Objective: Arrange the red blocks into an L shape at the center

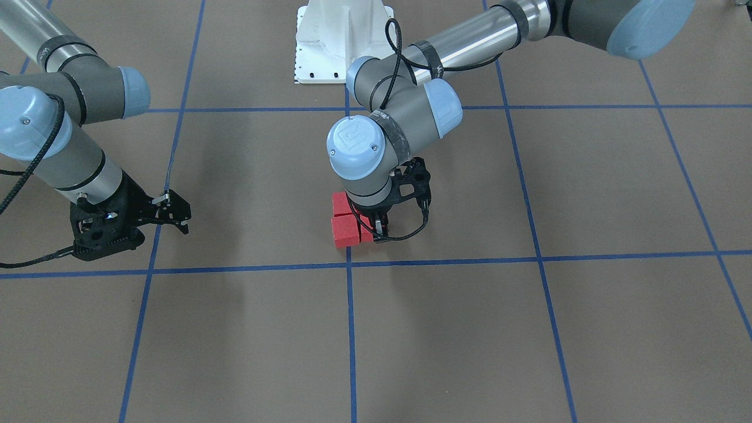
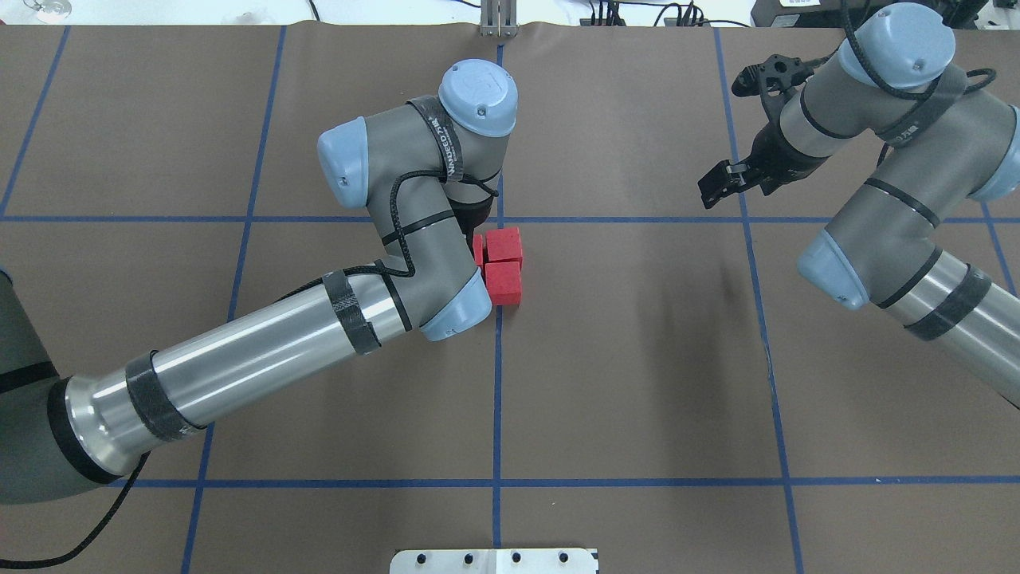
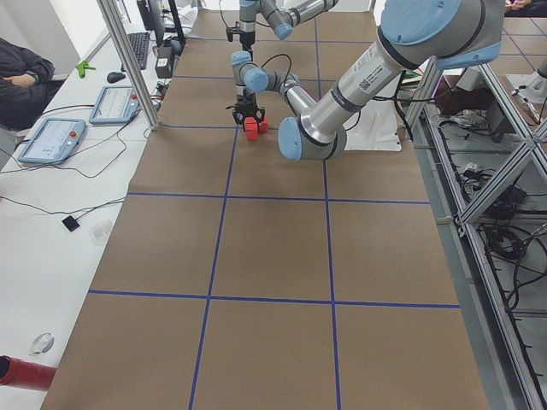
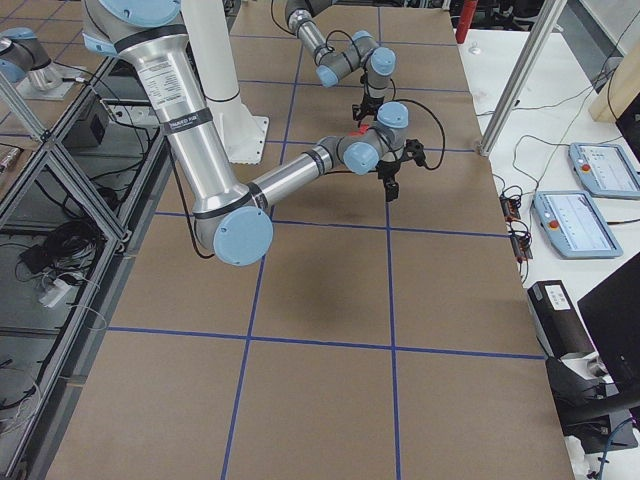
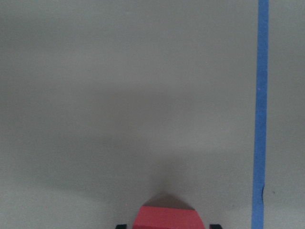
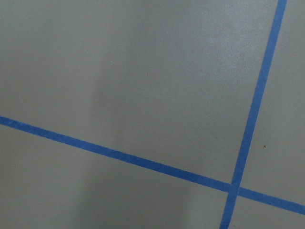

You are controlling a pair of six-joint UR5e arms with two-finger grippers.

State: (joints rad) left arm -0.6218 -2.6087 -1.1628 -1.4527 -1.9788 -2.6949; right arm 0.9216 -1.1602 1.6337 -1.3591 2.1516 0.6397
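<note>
Three red blocks lie together just on my side of the center crossing [image 1: 349, 264] [image 2: 500, 219]. Two of them [image 1: 341, 203] [image 1: 345, 231] stand in a column, also seen from overhead [image 2: 504, 243] [image 2: 504, 284]. The third block [image 1: 366, 230] sits beside the one nearest the crossing, making an L; overhead only a sliver of it [image 2: 478, 249] shows under my wrist. My left gripper [image 1: 376, 228] points down and is opening over this third block [image 5: 164, 217], which rests on the surface. My right gripper [image 1: 176, 212] [image 2: 721, 182] is open and empty, a grid square away.
The white base plate [image 1: 338, 41] [image 2: 494, 560] is at my edge of the table. My left forearm [image 2: 263, 359] reaches across the square beside the blocks. Tablets [image 3: 51, 137] and metal posts [image 3: 128, 60] stand along the operators' side.
</note>
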